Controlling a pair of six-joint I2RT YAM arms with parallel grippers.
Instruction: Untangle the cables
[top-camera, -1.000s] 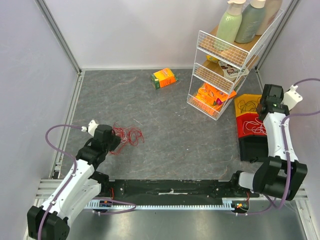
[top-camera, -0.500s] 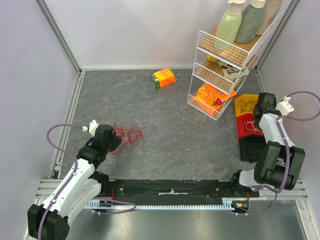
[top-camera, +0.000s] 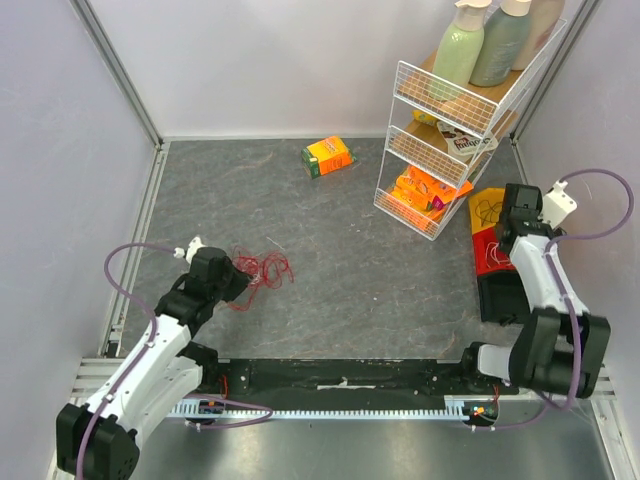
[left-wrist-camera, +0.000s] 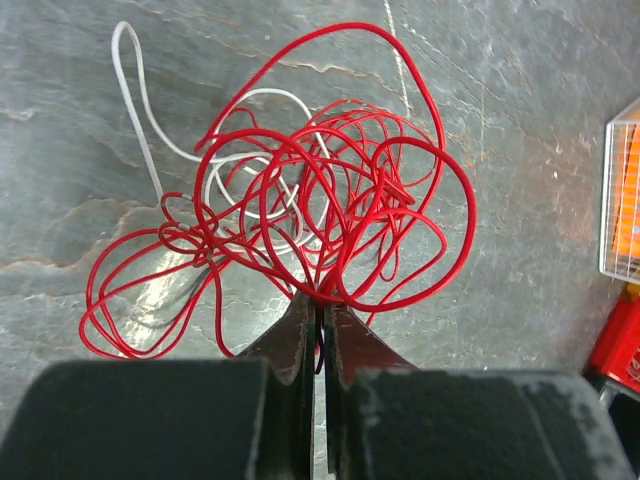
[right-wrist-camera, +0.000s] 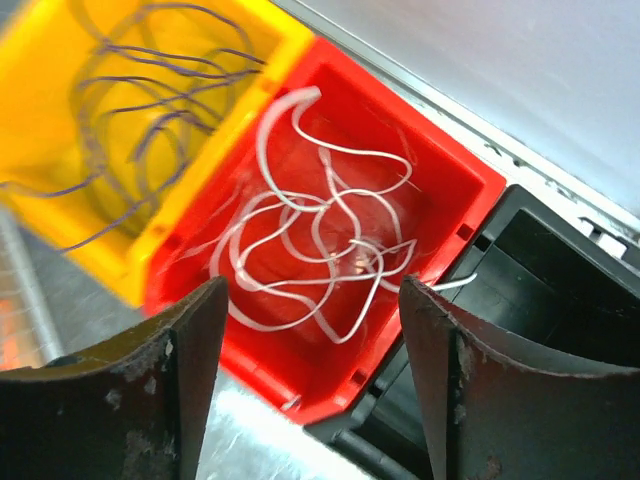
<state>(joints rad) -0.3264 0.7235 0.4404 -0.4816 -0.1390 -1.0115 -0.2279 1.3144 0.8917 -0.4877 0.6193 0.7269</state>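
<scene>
A tangle of red cable (left-wrist-camera: 330, 200) lies on the grey table top, with a white cable (left-wrist-camera: 140, 130) looped through its left side. My left gripper (left-wrist-camera: 320, 305) is shut on a few red strands at the tangle's near edge. From above, the red cable (top-camera: 263, 270) sits just right of the left gripper (top-camera: 236, 275). My right gripper (right-wrist-camera: 315, 320) stands open and holds nothing, above a red bin (right-wrist-camera: 450, 200) with a loose white cable (right-wrist-camera: 320, 250) in it. Beside it, a yellow bin (right-wrist-camera: 40, 60) holds a dark cable (right-wrist-camera: 150, 110). The right gripper (top-camera: 506, 226) hovers over these bins.
A black bin (right-wrist-camera: 560, 290) adjoins the red bin (top-camera: 497, 262) on the near side. A white wire rack (top-camera: 440, 150) with bottles and orange packets stands at the back right. An orange box (top-camera: 328, 156) lies at the back. Walls close in on both sides.
My right gripper has opened and its wrist has swung a little back and left over the bins. The left gripper has shifted slightly right with the red cable.
</scene>
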